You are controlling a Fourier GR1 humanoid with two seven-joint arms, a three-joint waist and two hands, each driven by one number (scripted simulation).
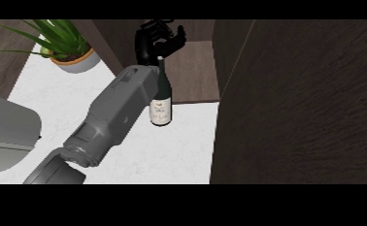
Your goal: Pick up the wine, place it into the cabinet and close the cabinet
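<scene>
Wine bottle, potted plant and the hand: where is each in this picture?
wine bottle point(160, 112): head view, on its pale label.
potted plant point(77, 61): head view, on its pot.
left hand point(152, 43): head view, on its palm above the bottle's neck.

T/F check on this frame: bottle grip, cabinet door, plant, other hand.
1. The left hand holds the wine bottle by its neck. True.
2. The bottle lies flat on the counter. False: it hangs from the hand, above the counter.
3. The cabinet door is shut. False: it stands open at the right, with the cabinet shelf showing.
4. A potted plant stands at the upper left. True.
5. The right hand rests on the door. False: it is not in view.
</scene>
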